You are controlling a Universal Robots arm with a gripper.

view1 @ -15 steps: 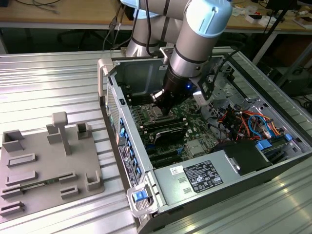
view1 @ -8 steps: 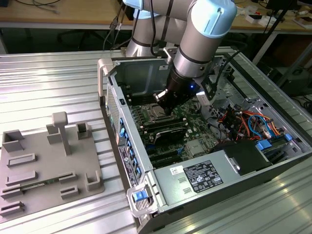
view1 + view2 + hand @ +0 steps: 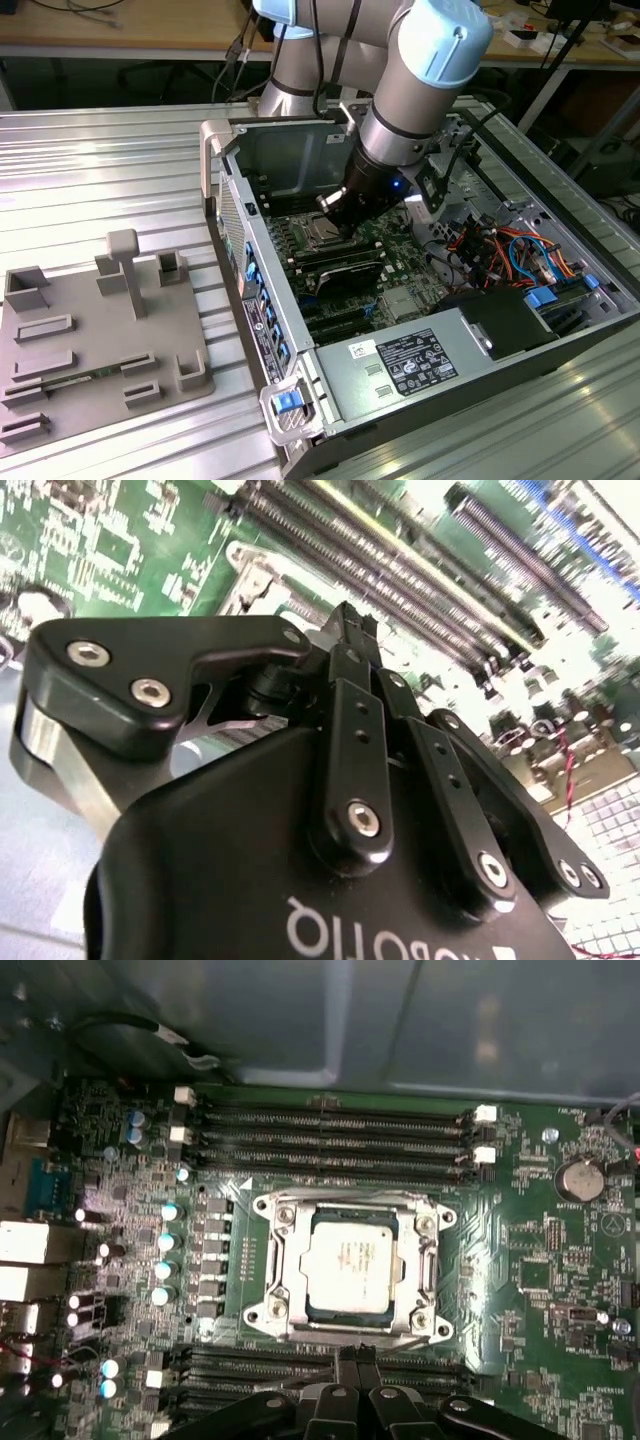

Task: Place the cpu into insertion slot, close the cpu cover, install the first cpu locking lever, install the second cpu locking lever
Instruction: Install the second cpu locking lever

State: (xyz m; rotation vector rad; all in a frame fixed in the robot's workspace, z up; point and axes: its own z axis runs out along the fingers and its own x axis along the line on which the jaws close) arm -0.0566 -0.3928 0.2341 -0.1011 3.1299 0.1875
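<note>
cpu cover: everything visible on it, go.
The cpu cover is a thin silvery metal frame with a square cut-out, lying flat and closed over the insertion slot on the green motherboard. The cpu, silver-grey, shows through the opening. Screws sit near its corners. The hand hovers beside it, not touching.

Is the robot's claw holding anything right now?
No. The end effector hangs just above the motherboard, beside the cpu, with nothing between its closed fingertips.

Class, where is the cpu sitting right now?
In the first wrist view the cpu sits in the insertion slot, framed by the cpu cover, between two memory-slot banks.
</note>
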